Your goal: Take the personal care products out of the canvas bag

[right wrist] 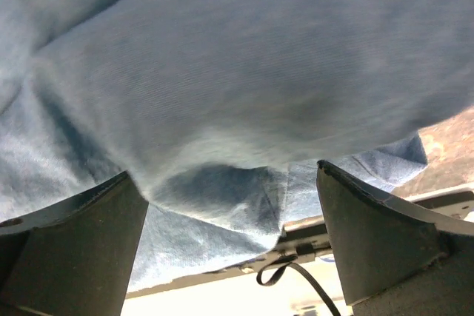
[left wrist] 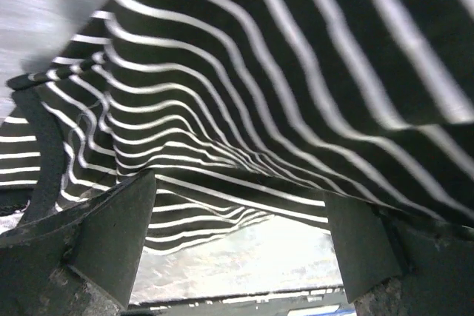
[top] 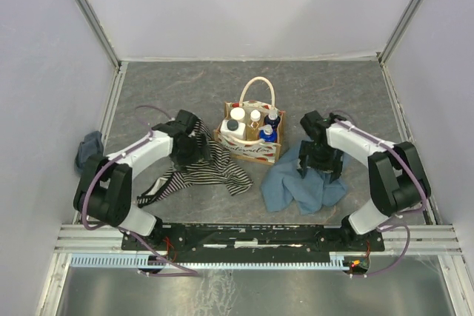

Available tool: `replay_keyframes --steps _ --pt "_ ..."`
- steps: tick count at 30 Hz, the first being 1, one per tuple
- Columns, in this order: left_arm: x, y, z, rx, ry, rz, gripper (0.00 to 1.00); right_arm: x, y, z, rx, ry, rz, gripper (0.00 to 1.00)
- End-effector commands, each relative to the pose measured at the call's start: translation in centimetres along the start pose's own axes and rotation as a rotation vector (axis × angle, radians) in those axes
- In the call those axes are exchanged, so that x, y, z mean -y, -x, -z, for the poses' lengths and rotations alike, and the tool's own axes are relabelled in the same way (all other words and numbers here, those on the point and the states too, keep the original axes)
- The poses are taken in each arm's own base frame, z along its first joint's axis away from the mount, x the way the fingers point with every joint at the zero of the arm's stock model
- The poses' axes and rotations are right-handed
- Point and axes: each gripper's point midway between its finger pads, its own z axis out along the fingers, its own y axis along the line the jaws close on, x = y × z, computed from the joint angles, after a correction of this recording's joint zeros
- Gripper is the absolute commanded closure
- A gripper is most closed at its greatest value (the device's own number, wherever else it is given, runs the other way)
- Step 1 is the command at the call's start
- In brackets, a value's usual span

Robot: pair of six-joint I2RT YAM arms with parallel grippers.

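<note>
While the bottles (top: 252, 125) sit in the canvas bag (top: 248, 152), the left claw (left wrist: 238, 190) and right claw (right wrist: 222, 172) gape wide beside it.

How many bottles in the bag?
5 in the canvas bag: white bottles left, small bottle middle, blue bottles right. Others may be hidden.

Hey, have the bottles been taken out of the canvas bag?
No, the overhead view shows several bottles standing inside the canvas bag, which sits between the striped garment and the blue cloth.
</note>
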Motion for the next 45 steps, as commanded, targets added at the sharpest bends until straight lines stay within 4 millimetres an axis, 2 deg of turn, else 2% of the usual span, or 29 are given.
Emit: replay_keyframes --steps 1,5,10,12,14,16,19,21,23,27,30,33,38,41,45 --pt "-3.6 2.2 -0.1 0.035 0.012 0.196 0.0 1.2 5.3 -0.6 0.053 0.047 -0.182 0.0" --pt "-6.9 4.7 0.3 0.067 0.035 0.308 0.01 4.5 9.0 -1.7 0.043 0.022 -0.293 0.0" --pt "-14.2 8.9 2.5 0.157 0.063 0.534 0.01 11.8 12.9 -3.3 -0.013 0.004 -0.542 0.0" --pt "-17.3 10.6 3.8 0.207 0.114 0.607 0.01 14.6 14.2 -2.9 0.004 -0.021 -0.625 0.0" --pt "-19.0 11.9 6.1 0.272 0.178 0.633 0.0 16.8 15.7 -1.1 0.086 -0.073 -0.653 0.0" --pt "-18.5 13.6 9.1 0.38 0.158 0.639 0.01 16.9 17.1 1.9 0.183 -0.046 -0.652 0.0" --pt "-15.0 15.5 13.2 0.521 0.048 0.578 0.03 15.0 17.7 6.8 0.33 0.018 -0.583 0.01" --pt "-12.4 15.2 13.9 0.526 -0.002 0.522 0.03 12.0 17.3 8.8 0.369 0.1 -0.505 0.0" --pt "-9.7 14.0 12.8 0.454 -0.07 0.473 0.03 8.8 16.2 9.4 0.334 0.182 -0.421 0.0" --pt "-6.3 11.2 9.4 0.306 -0.186 0.44 0.04 4.9 13.3 7.7 0.208 0.223 -0.305 0.0" --pt "-4.6 9.9 7.7 0.256 -0.251 0.444 0.05 3.5 12.3 5.8 0.149 0.238 -0.284 0.0" --pt "-3.8 9.2 6.5 0.216 -0.254 0.434 0.05 2.8 11.6 3.7 0.064 0.234 -0.263 0.0" --pt "-3.4 8.8 4.9 0.168 -0.227 0.413 0.05 4.3 12.0 0.4 -0.021 0.09 -0.215 0.0" --pt "-4.1 8.7 3.5 0.134 -0.173 0.412 0.05 5.3 13.2 -0.9 -0.025 0.034 -0.262 0.0" --pt "-5.7 9.2 1.7 0.104 -0.077 0.415 0.04 6.1 15.0 -1.9 -0.028 0.06 -0.343 0.0"
